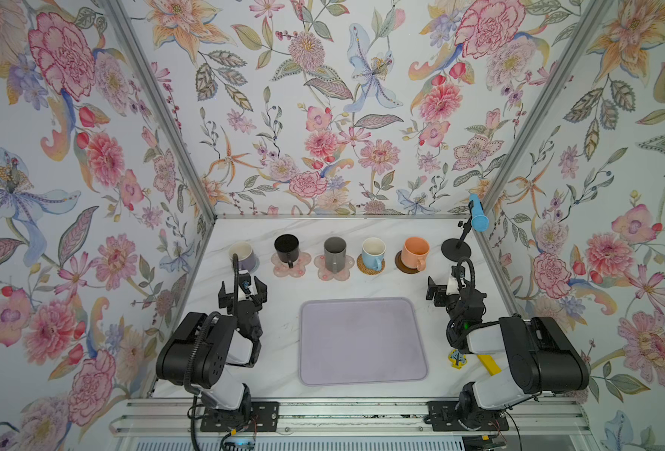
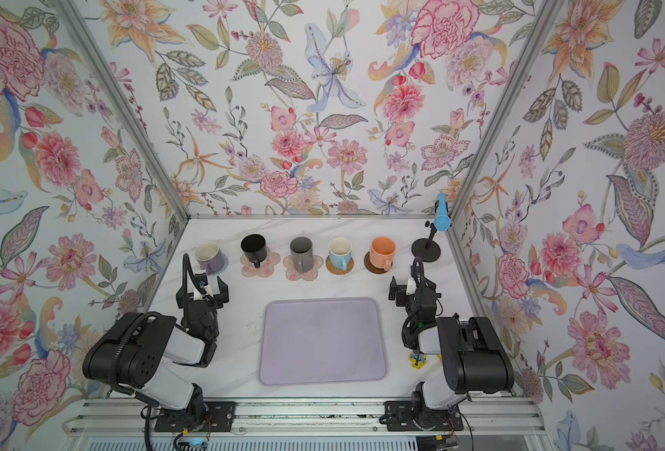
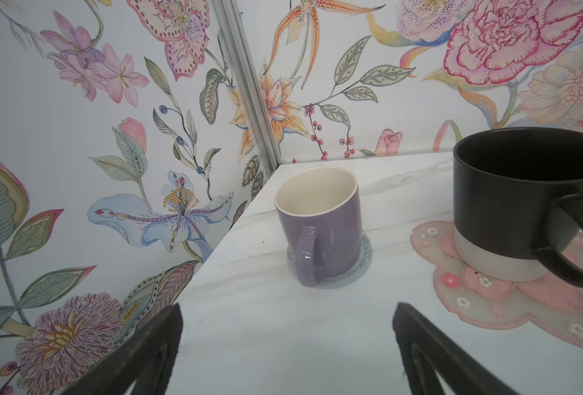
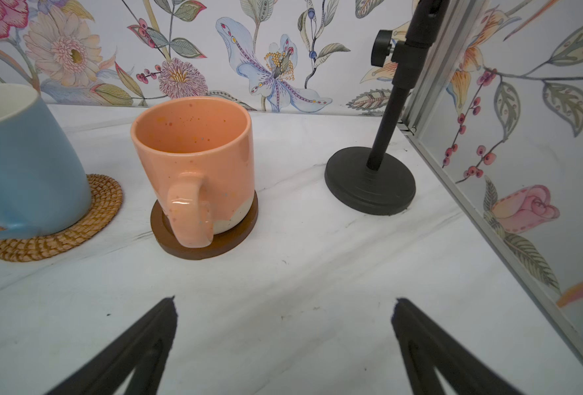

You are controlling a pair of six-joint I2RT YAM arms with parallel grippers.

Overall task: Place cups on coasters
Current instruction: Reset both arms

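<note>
— Left wrist view: where stood the lavender cup, and why there?
— Upright on the knitted coaster at the tabletop's far left, axis vertical, handle towards my base; I judged it delivered. My left hand hung near it, spread and empty. My right hand, likewise spread, faced the peach cup on its brown disc.
</note>
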